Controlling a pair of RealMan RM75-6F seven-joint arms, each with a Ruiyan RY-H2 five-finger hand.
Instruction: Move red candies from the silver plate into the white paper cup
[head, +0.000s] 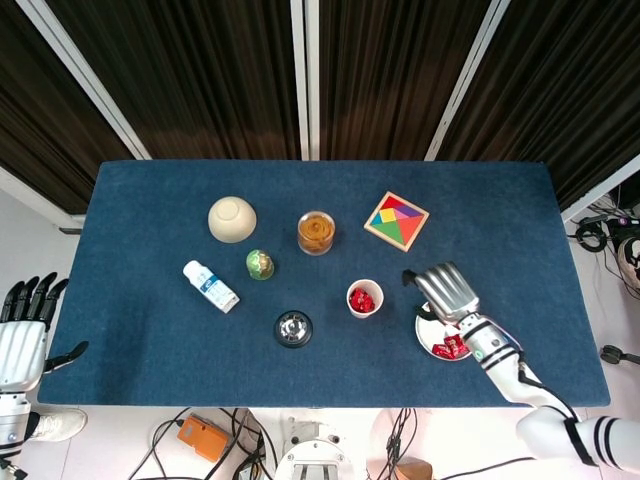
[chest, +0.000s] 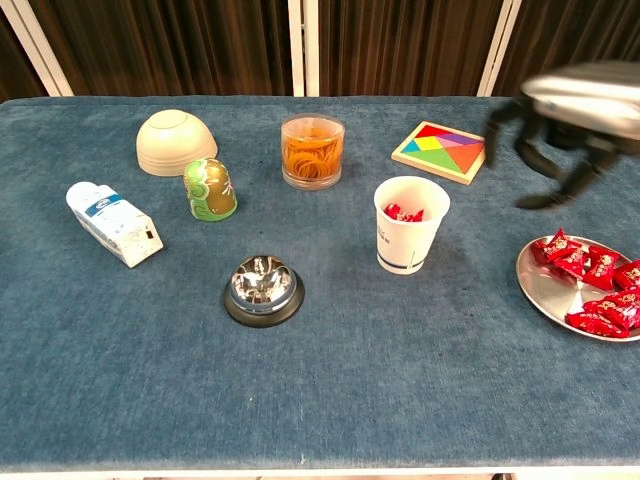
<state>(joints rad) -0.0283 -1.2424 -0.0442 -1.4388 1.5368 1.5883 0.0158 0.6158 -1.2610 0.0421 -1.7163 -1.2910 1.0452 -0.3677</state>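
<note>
Right hand (chest: 560, 130) hovers empty above the silver plate (chest: 545, 290), fingers apart

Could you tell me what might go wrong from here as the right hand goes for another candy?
The candies lie bunched together on the plate, so the right hand might lift several or knock one off the rim. The paper cup stands free and looks light; fingers brushing it on the next drop could tip it.

A blue tabletop (chest: 330, 400) carries an upturned cream bowl (chest: 176, 141) at upper left. Just below it stands a green egg-shaped figure (chest: 210, 189), with a white bottle (chest: 111, 224) lying further left. A glass jar of orange rubber bands (chest: 312, 151) sits at top centre, a coloured tangram puzzle (chest: 439, 152) at upper right, and a silver desk bell (chest: 261, 289) left of centre.
</note>
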